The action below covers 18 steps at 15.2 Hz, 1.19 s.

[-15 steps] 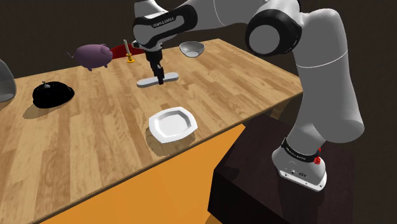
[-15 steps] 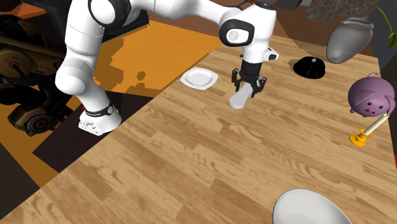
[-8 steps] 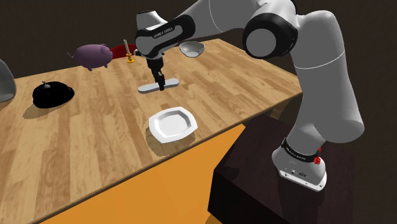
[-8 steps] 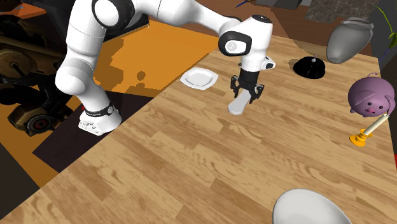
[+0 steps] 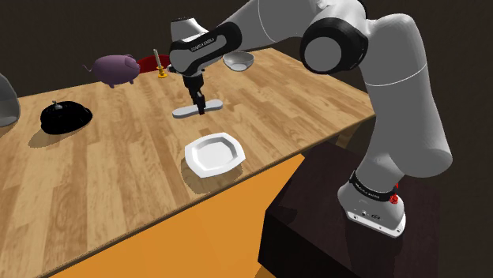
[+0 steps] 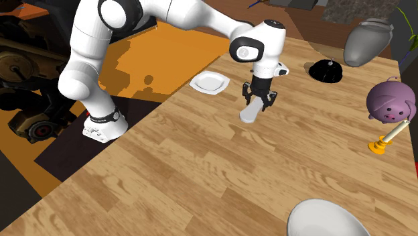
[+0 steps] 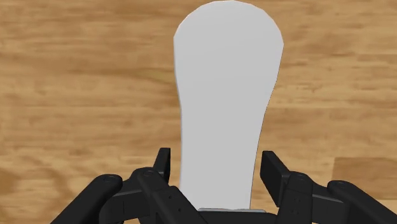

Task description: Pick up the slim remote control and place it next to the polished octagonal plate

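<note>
A slim pale grey remote (image 7: 222, 95) lies flat between my black fingers (image 7: 164, 167), which clasp its narrow middle. In the shoulder view my gripper (image 5: 199, 103) points straight down, shut on the remote (image 5: 188, 111), low over the wooden table (image 5: 118, 158). The white octagonal plate (image 5: 213, 154) rests near the table's front edge, a short way from the remote toward the camera. In the second exterior view the remote (image 6: 250, 112) hangs from the gripper (image 6: 258, 98), with the plate (image 6: 210, 83) up and to its left.
A purple piggy bank (image 5: 116, 69), a gold candlestick (image 5: 160, 69) and a pale bowl (image 5: 238, 60) stand along the far side. A black rounded object (image 5: 65, 117) sits at the shoulder view's left, beside a grey vase (image 6: 366, 41). The floor below the table edge is orange.
The gripper has carried the remote a little nearer to the plate and stayed shut on it. The plate and the other objects have not moved.
</note>
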### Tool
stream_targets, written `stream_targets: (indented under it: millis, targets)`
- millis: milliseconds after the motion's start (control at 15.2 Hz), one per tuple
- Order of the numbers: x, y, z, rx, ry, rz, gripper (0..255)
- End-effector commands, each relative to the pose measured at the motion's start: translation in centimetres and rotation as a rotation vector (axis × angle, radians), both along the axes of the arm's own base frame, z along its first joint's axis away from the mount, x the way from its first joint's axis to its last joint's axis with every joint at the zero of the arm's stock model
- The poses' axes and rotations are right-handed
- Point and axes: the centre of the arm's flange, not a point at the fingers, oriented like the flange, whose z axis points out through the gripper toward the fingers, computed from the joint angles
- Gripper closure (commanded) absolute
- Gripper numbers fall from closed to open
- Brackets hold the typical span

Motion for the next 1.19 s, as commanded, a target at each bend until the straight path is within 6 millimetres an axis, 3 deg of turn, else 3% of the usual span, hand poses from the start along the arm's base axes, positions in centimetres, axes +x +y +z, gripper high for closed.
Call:
stream_targets:
  millis: [0, 330, 594, 1122]
  targets:
    - [0.0, 0.0, 0.0, 0.000, -0.001, 0.000, 0]
    - [0.0, 0.0, 0.0, 0.000, -0.001, 0.000, 0]
    - [-0.1, 0.1, 5.0, 0.000, -0.001, 0.000, 0]
    - [-0.1, 0.1, 5.0, 0.000, -0.001, 0.000, 0]
